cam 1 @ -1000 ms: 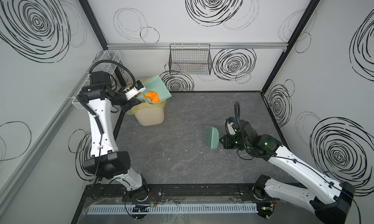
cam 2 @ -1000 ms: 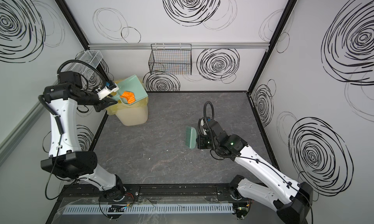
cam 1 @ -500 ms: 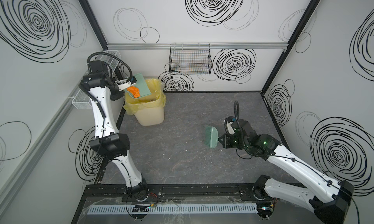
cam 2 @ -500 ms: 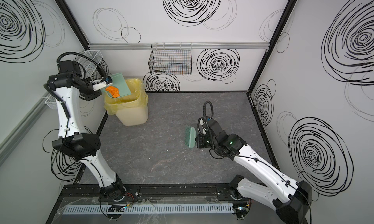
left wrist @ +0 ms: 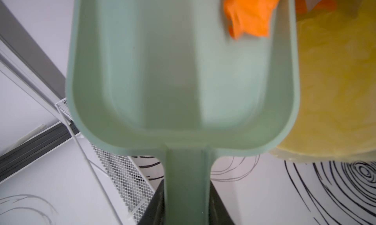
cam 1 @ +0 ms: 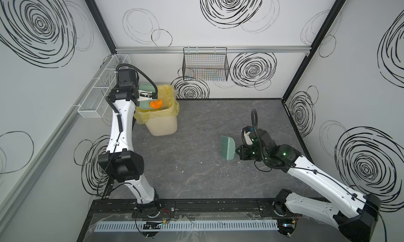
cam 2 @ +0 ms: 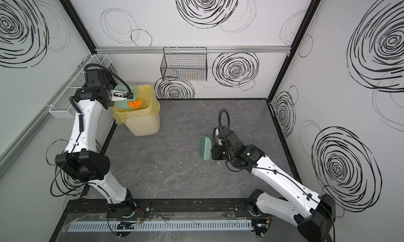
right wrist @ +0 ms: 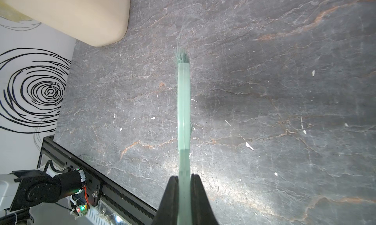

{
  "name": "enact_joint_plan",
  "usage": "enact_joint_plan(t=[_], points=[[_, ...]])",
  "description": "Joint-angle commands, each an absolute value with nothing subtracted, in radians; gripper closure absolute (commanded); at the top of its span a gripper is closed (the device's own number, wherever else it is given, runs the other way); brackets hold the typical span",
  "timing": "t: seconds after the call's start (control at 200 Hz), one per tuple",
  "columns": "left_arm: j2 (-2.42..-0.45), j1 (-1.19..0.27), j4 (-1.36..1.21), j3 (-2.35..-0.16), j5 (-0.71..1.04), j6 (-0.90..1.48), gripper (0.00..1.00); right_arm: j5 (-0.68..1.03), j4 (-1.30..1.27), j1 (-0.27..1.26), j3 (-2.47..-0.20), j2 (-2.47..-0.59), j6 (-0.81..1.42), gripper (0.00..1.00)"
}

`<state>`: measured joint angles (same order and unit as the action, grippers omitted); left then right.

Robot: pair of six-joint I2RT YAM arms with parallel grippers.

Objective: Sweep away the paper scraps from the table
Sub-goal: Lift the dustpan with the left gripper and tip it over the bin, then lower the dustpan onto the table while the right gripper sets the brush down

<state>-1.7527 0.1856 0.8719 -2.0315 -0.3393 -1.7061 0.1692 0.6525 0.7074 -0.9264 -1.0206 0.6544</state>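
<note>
Top views: we see the left claw [cam 1: 147, 95] pinching the dustpan [cam 1: 144, 105] over the bin [cam 1: 161, 125], an orange scrap [cam 1: 156, 104] at its lip; the right claw [cam 1: 237, 152] pinches the brush [cam 1: 227, 148] over the table [cam 1: 196, 175].
Left wrist: scrap blurred at the dustpan's corner.
Right wrist: claw tight on brush; white flecks [right wrist: 249, 145] dot the table.

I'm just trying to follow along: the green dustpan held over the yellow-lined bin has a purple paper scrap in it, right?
Not quite. The paper scrap is orange, not purple, as the left wrist view shows. The rest holds: it lies in the green dustpan, held over the yellow-lined bin.
</note>
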Motion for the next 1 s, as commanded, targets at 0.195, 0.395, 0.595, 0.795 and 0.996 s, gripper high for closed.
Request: enact_joint_plan(t=[0.195, 0.395, 0.595, 0.795, 0.996], points=[[-1.713, 0.179, 0.806, -2.191, -0.263, -1.705, 1.00, 0.137, 0.643, 0.704, -0.925, -1.002, 0.641, 1.00], [-1.698, 0.131, 1.039, -2.466, -0.036, -1.439, 1.00, 0.105, 0.627, 0.687, -0.916, -0.993, 0.643, 1.00], [-1.448, -0.069, 1.110, -2.105, 0.079, -1.211, 1.00, 0.125, 0.549, 0.609, -0.917, -0.999, 0.647, 1.00], [-1.254, -0.170, 0.961, -1.567, 0.346, -0.929, 1.00, 0.236, 0.432, 0.417, -0.914, -0.993, 0.657, 1.00], [-1.198, -0.283, 0.698, -1.101, 0.347, -0.827, 1.00, 0.458, 0.202, 0.188, -0.792, -1.001, 0.732, 1.00]])
